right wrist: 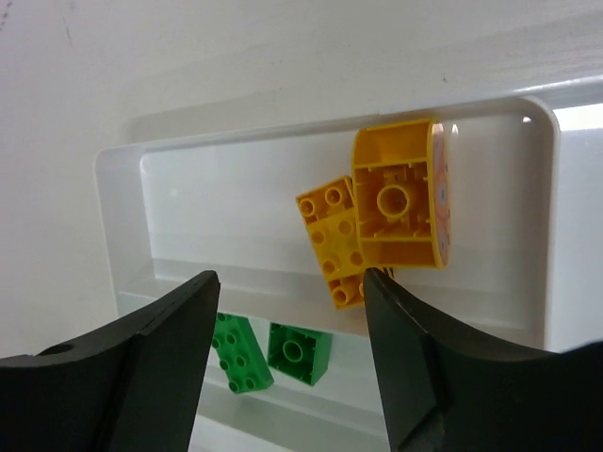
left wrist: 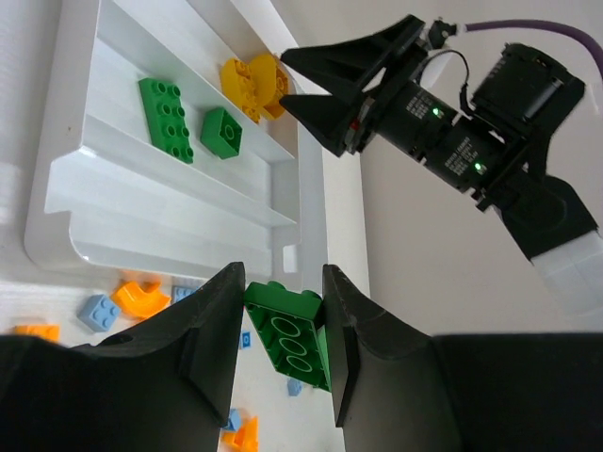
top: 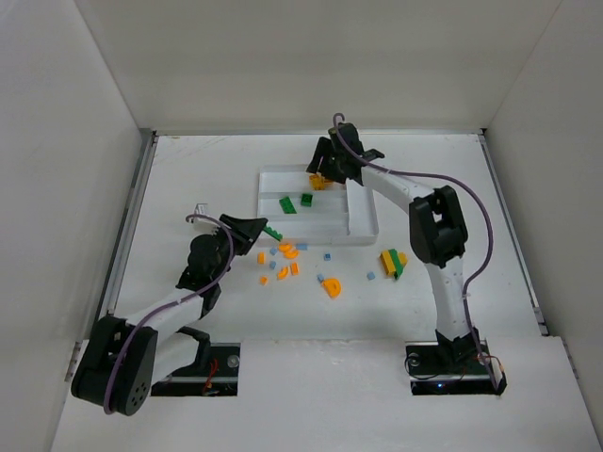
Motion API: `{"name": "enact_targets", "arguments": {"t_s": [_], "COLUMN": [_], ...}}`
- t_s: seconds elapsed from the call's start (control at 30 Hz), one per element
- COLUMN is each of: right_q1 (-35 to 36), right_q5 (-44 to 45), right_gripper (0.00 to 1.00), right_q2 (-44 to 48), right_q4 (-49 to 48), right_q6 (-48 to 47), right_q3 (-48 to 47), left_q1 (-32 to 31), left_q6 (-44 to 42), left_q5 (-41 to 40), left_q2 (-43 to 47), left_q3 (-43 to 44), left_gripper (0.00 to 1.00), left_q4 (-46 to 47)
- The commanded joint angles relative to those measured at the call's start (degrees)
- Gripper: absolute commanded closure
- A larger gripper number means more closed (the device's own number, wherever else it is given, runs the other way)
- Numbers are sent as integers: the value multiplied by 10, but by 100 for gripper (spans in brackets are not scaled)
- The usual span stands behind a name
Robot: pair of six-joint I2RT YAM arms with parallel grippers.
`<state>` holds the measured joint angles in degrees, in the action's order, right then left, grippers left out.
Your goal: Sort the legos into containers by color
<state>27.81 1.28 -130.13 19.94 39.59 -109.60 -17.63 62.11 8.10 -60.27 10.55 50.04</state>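
Four pieces at least lie sorted in the tray (top: 320, 229): two green bricks (top: 287, 204) side by side in the middle long slot, and yellow pieces (right wrist: 396, 202) touching each other toward one end of the far slot. Another green brick (left wrist: 287, 334) is clamped between the fingers of the left gripper (left wrist: 281, 282), held just by the tray's near left corner, so the green slot looks like its destination. Most of the job seems left: a scatter of orange and light-blue pieces (top: 287, 252) lies on the table (top: 188, 169) between the arms, in front of the tray, and a yellow-and-green stack (top: 393, 262) sits beside the right arm. The left arm reaches forward and to the right, wrist low. The right arm stretches over the tray's far side, the right gripper (right wrist: 289, 282) poised above the yellow pieces, its jaws spread wide with nothing between them.
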Motion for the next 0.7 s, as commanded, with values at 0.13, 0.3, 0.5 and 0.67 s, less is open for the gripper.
{"name": "enact_targets", "arguments": {"t_s": [0.13, 0.3, 0.5, 0.67], "right_q1": [36, 83, 136, 147], "right_q5": [12, 49, 118, 142], "right_gripper": [32, 67, 75, 71], "right_q2": [201, 368, 485, 551], "right_q4": [-137, -296, -350, -388], "right_q6": [-36, -48, -50, -48], "right_q3": [141, 401, 597, 684], "left_q1": [-26, -18, -16, -16], "left_q6": [-54, -89, -121, -102], "left_q5": [-71, -109, -184, -215], "left_q2": [-65, -111, -179, -255], "left_q3": [84, 135, 197, 244], "left_gripper": [78, 79, 79, 79], "left_q4": [7, -47, -84, -86]}}
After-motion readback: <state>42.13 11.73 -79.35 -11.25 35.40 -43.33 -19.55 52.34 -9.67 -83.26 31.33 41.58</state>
